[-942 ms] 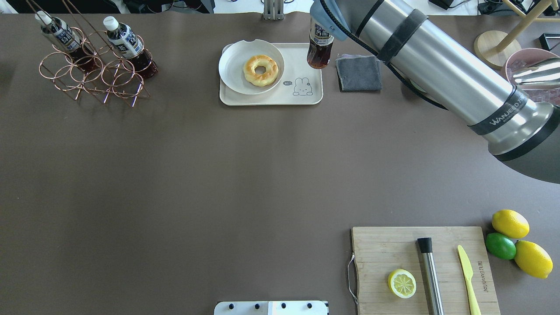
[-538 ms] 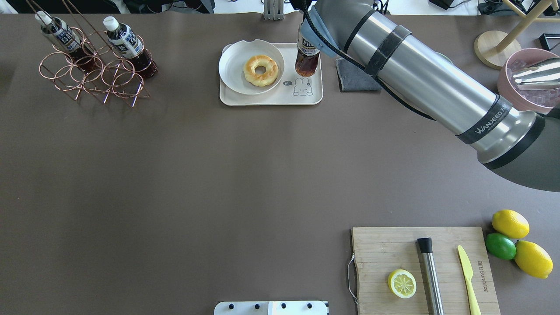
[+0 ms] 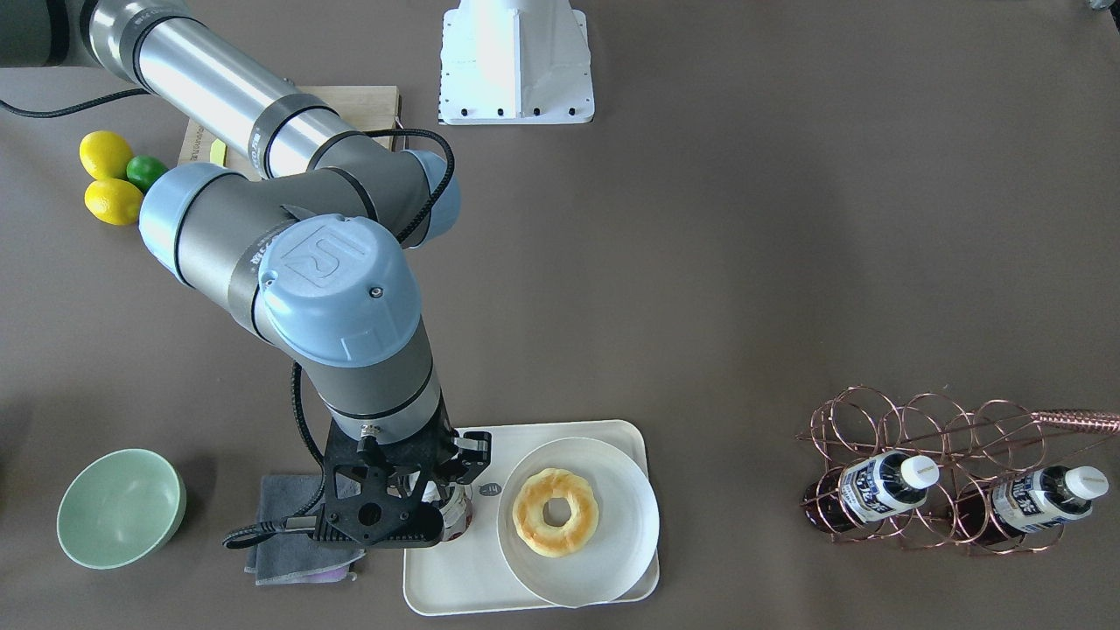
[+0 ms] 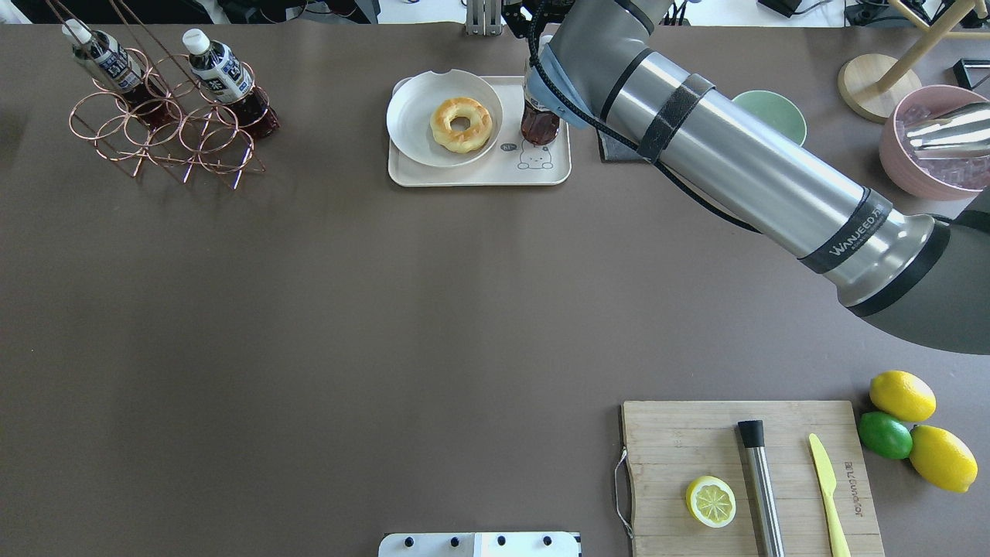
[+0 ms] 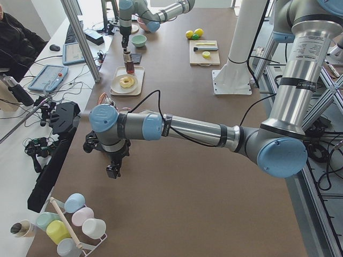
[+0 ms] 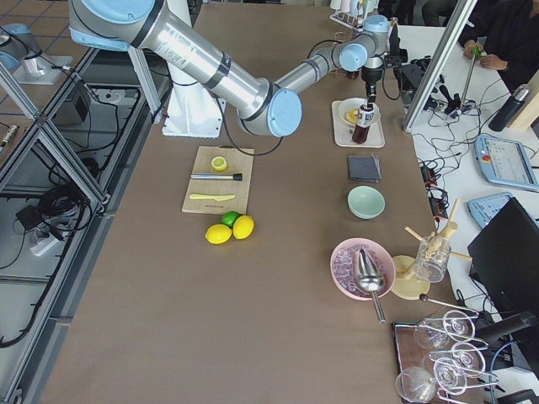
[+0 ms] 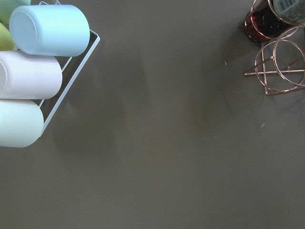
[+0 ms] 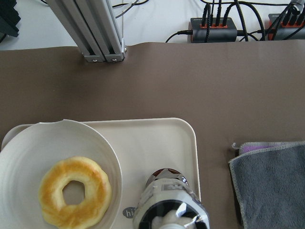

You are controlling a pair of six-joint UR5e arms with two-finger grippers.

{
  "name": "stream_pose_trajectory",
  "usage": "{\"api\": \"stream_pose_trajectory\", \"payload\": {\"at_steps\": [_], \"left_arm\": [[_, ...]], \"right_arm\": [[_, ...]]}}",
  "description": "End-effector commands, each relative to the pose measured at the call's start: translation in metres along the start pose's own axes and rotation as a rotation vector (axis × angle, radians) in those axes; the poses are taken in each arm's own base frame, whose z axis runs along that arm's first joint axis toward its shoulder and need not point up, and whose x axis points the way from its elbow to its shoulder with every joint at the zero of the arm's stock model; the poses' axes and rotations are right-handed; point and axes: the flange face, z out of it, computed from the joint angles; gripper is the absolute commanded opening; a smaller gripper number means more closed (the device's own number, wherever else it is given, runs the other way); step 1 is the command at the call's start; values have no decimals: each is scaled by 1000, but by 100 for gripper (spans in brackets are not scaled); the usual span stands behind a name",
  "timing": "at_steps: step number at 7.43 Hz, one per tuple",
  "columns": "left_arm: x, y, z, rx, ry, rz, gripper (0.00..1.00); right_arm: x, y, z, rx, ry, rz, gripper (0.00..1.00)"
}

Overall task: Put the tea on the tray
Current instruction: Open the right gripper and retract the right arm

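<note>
My right gripper (image 3: 435, 506) is shut on the tea (image 3: 455, 514), a small bottle of dark red-brown liquid, and holds it upright by the neck. The bottle (image 4: 538, 126) is over the right part of the cream tray (image 4: 479, 175), just behind the bear drawing (image 4: 535, 157). I cannot tell whether its base touches the tray. The right wrist view looks down on the bottle (image 8: 169, 205) over the tray (image 8: 157, 138). Two more identical bottles (image 4: 224, 73) lie in a copper wire rack (image 4: 166, 135) at far left. My left gripper (image 5: 112, 170) hangs over bare table far from the tray; it is empty, but I cannot tell whether it is open or closed.
A round white plate (image 4: 414, 116) with a doughnut (image 4: 461, 124) fills the tray's left half. A grey cloth (image 4: 619, 147) and a green bowl (image 4: 776, 114) lie right of the tray. A cutting board (image 4: 696, 441), lemons and a pink bowl (image 4: 924, 166) are on the right side.
My right arm has swung left and carried the bottle from the tray's right edge beside the cloth to over the tray, lower and closer to the bear drawing.
</note>
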Motion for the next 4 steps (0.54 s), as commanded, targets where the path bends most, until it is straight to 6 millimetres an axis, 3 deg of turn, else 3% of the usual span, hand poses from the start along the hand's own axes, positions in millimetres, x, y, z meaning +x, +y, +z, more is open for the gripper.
{"api": "stream_pose_trajectory", "payload": {"at_steps": [1, 2, 3, 4], "left_arm": [[-2, -10, 0, -4, 1, -3, 97], [-2, -10, 0, -4, 1, -3, 97], [-1, -12, -1, -1, 0, -1, 97], [-2, -11, -1, -1, 0, -1, 97]], "right_arm": [[2, 0, 2, 6, -4, 8, 100], [0, 0, -3, 10, -10, 22, 100], [-5, -4, -21, 24, -28, 23, 100], [-3, -1, -54, 18, -49, 31, 100]]}}
